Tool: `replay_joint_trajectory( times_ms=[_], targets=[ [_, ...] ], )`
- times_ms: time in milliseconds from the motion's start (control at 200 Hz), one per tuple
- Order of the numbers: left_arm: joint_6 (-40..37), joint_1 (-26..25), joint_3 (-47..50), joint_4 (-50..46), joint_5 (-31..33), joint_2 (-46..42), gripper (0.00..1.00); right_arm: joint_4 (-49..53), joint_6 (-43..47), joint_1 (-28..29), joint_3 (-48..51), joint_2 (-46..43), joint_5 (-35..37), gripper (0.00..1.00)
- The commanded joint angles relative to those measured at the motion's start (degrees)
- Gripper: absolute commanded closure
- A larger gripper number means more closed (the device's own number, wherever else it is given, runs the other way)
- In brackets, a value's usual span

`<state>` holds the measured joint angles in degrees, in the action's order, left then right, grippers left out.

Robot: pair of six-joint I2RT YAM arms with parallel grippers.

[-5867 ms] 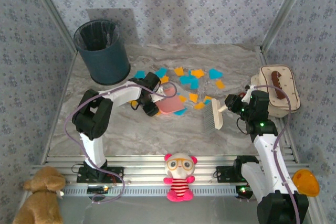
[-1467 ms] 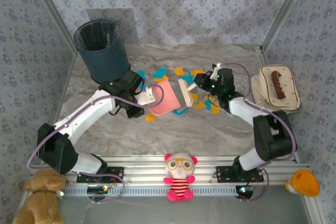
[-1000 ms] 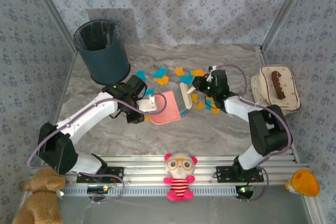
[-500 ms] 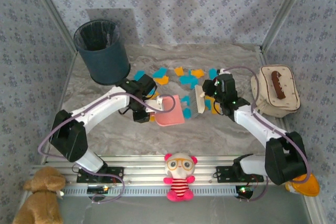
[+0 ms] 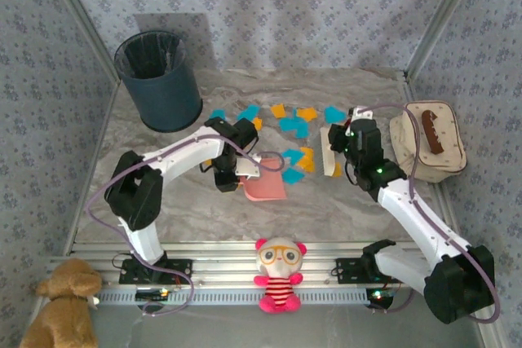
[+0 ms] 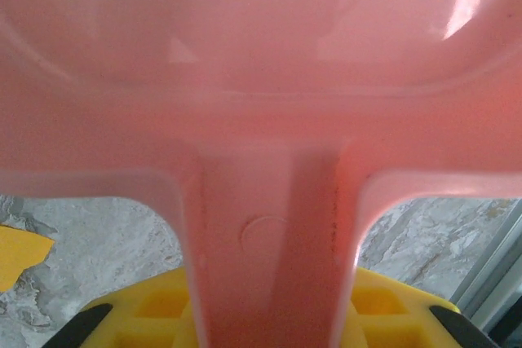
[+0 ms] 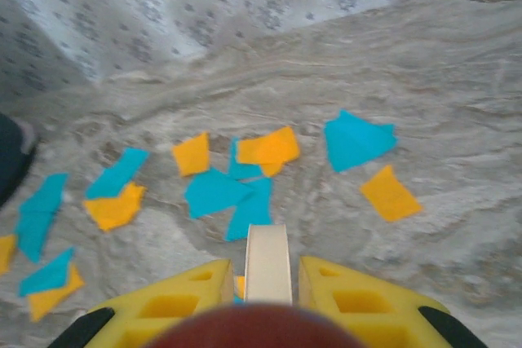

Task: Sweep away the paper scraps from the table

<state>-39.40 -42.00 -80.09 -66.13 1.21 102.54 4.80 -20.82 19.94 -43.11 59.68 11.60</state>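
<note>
The table (image 5: 188,209) carries a pink dustpan (image 5: 265,187) near its middle, and the left gripper (image 5: 231,170) is clenched on its handle. The right gripper (image 5: 356,138) grasps the brush (image 5: 334,148) by its handle. The paper scraps (image 5: 292,125), orange and cyan, lie scattered between the two tools and on the far side of them.

left tool (image 5: 234,171) clamped, right tool (image 5: 343,146) clamped

On the table (image 5: 342,209), paper scraps (image 5: 290,125) mostly behind dustpan (image 5: 265,187) and brush (image 5: 333,148).
</note>
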Motion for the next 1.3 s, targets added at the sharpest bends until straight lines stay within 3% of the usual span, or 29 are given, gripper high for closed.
replay_joint_trajectory(
  times_ms=[0, 460, 1294],
  targets=[
    [0.40, -0.50, -3.15, -4.35, 1.32, 1.54, 1.00, 3.19, 6.20, 1.12, -2.22, -0.06, 6.95, 1.00],
    [1.51, -0.49, -7.27, -9.18, 1.67, 8.16, 1.00, 2.13, 8.87, 5.70, -3.08, 6.43, 10.18, 1.00],
    [5.94, -0.56, -13.01, -9.80, 3.58, 16.36, 1.00, -0.62, 4.49, 10.51, -1.54, 7.29, -0.23, 1.00]
  ],
)
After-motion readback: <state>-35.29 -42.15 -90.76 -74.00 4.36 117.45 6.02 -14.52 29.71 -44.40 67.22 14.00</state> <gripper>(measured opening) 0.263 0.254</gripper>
